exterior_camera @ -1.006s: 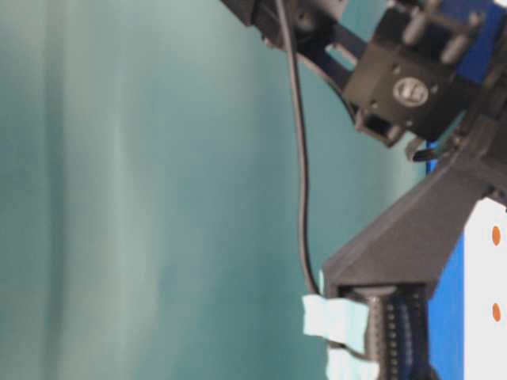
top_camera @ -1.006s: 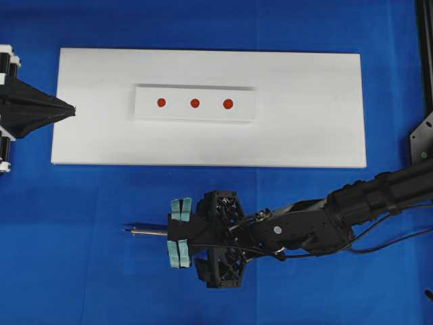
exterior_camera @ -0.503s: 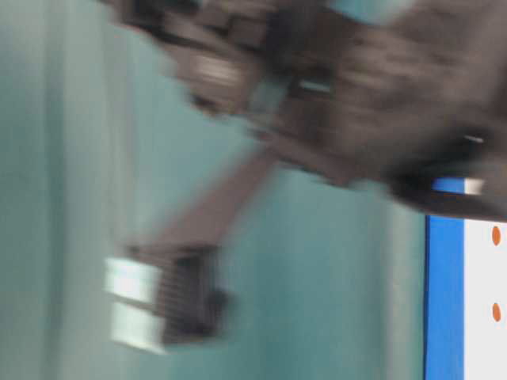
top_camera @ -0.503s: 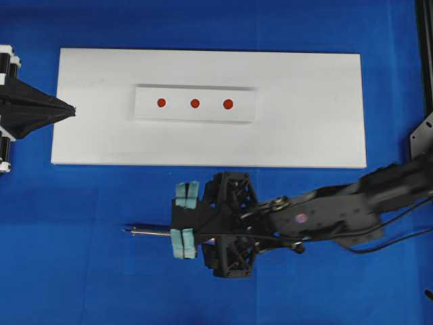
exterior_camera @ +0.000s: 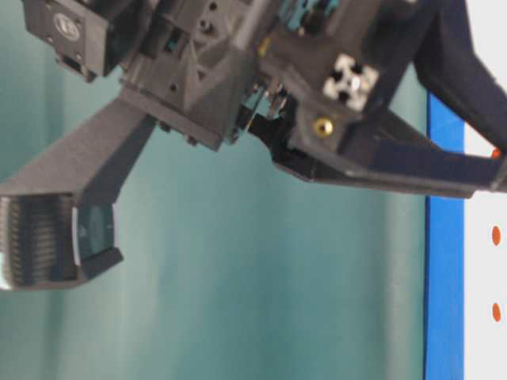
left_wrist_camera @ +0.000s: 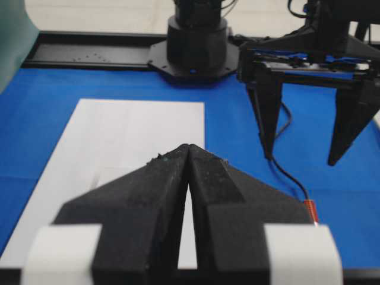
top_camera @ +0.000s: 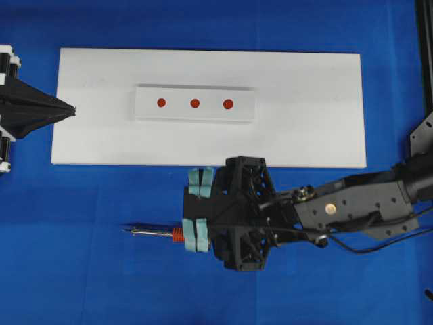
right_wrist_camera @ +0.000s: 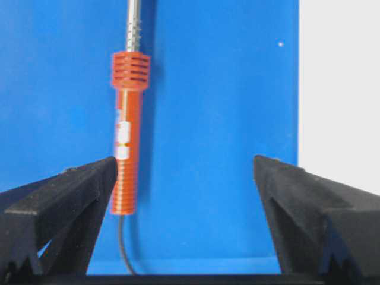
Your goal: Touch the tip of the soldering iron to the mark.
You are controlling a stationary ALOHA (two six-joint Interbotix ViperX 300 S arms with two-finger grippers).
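The soldering iron (top_camera: 152, 232) lies flat on the blue cloth, its silver tip pointing left. Its orange handle (right_wrist_camera: 127, 148) and black cord show in the right wrist view. My right gripper (top_camera: 199, 210) hovers over the handle end, open wide. The handle sits just inside one finger (right_wrist_camera: 83, 184), far from the other (right_wrist_camera: 291, 184). Three red marks (top_camera: 195, 103) sit in a row on a small white strip on the white board (top_camera: 304, 135). My left gripper (top_camera: 67, 109) is shut and empty at the board's left edge, its tips (left_wrist_camera: 188, 148) pressed together.
The white board (left_wrist_camera: 136, 130) covers the far half of the blue table. The right arm (top_camera: 352, 206) stretches in from the right, with the cord trailing beneath it. A black arm base (left_wrist_camera: 196, 47) and a rail stand at the far end in the left wrist view.
My right gripper has shifted right along the iron and toward the board, uncovering the front of the orange handle. Its jaws stay wide. The left gripper and the iron have not moved.
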